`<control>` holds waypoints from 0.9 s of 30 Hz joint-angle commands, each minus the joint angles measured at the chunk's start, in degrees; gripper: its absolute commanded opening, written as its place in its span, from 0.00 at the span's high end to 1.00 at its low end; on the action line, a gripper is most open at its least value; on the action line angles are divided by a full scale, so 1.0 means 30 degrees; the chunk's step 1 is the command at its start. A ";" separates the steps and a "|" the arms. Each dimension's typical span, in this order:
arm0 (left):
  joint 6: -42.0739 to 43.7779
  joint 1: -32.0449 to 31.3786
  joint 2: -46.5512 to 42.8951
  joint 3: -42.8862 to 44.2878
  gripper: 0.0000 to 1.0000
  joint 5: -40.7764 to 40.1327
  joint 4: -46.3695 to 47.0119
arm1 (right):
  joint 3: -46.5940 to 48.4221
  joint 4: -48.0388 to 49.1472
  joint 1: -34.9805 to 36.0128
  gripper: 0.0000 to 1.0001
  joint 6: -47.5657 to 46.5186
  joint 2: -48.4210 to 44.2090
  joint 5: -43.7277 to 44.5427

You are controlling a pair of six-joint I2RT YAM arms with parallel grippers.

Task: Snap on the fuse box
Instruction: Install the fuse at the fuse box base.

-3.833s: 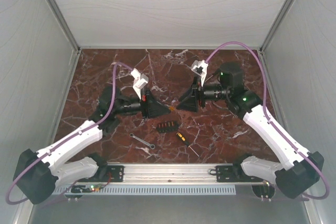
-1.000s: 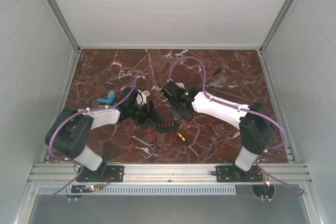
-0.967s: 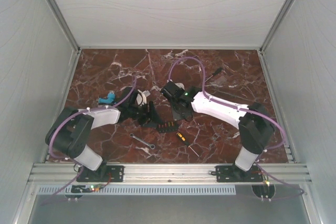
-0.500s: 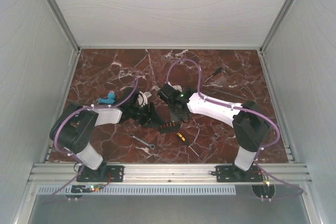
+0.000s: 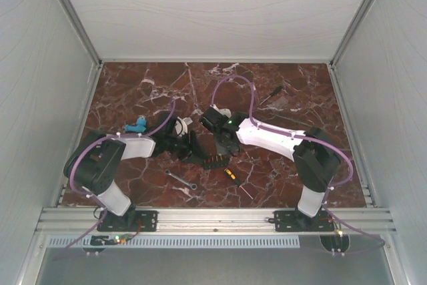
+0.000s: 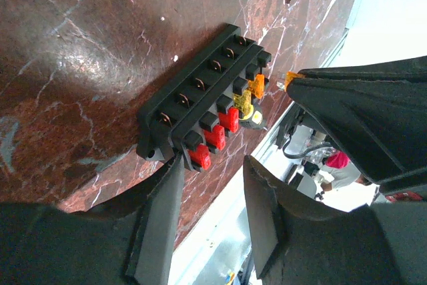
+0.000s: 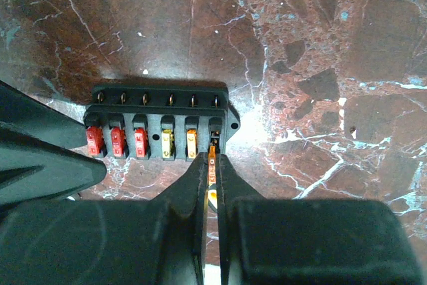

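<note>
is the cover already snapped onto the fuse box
No, the fuse box sits uncovered, its row of red and yellow fuses plainly exposed in the right wrist view.

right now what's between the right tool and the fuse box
An orange fuse pinched in the right tool, tip at the fuse box end slot; shown in right wrist view.

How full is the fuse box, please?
Not full: the fuse box holds five fuses; its end slot is empty, where the right gripper holds an orange fuse.
</note>
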 commanded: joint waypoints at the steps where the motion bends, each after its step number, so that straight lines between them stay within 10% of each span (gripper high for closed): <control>1: -0.0085 0.0092 0.0185 0.0137 0.59 0.0214 0.0389 | -0.0127 0.0505 0.0147 1.00 0.0431 0.0340 0.0619; 27: -0.0114 0.0092 0.0302 0.0159 0.59 0.0273 0.0367 | -0.0157 0.0677 0.0139 1.00 0.1014 0.1094 0.0660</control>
